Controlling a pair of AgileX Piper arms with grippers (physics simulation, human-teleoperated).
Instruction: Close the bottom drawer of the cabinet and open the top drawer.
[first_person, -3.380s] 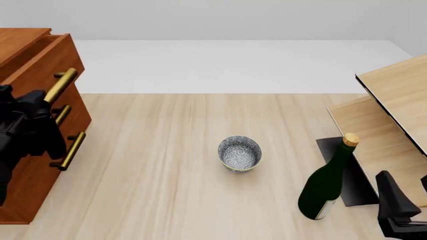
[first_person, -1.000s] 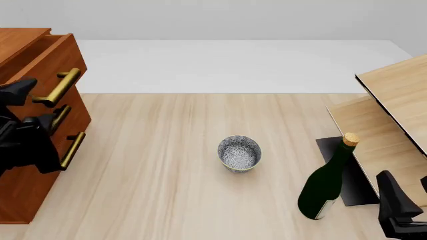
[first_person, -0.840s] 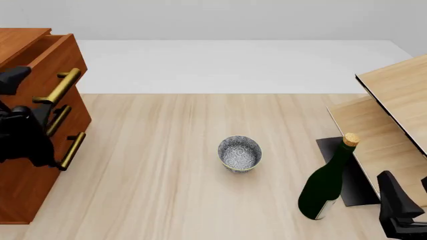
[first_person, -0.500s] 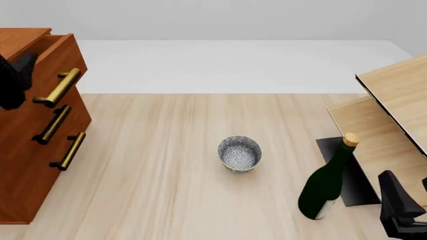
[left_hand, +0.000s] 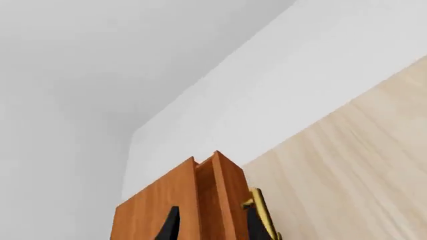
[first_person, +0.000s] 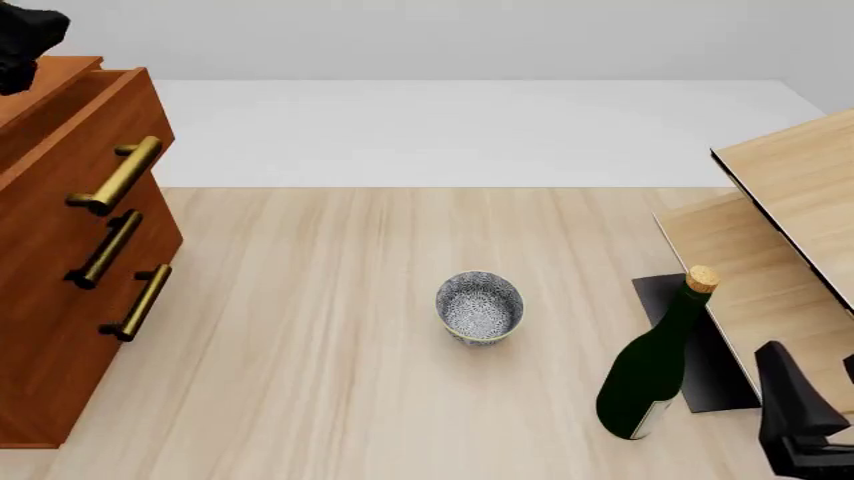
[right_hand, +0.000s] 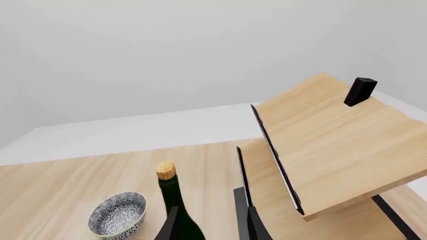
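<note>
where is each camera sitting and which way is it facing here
Front view: above and behind the arms, looking forward and down over the table; left gripper at top left, right gripper at bottom right.
Left wrist view: above the cabinet, facing its pulled-out top drawer; two fingertips show.
Right wrist view: low, facing the bottle, bowl and shelf; two fingertips show.
Shared: bottle, bowl and shelf, front and right wrist.

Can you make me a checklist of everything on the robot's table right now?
Surface: pale wood-grain table, white floor beyond.
Job's things: tall reddish-brown wooden cabinet; top drawer pulled out; bottom drawer flush with the middle one.
Clutter: speckled grey bowl; dark green corked bottle; tilted light-wood shelf boards.
Grippers: left gripper open, astride the top drawer's front; right gripper open, empty.
Cables: nothing seen.
Surroundings: plain grey wall.
</note>
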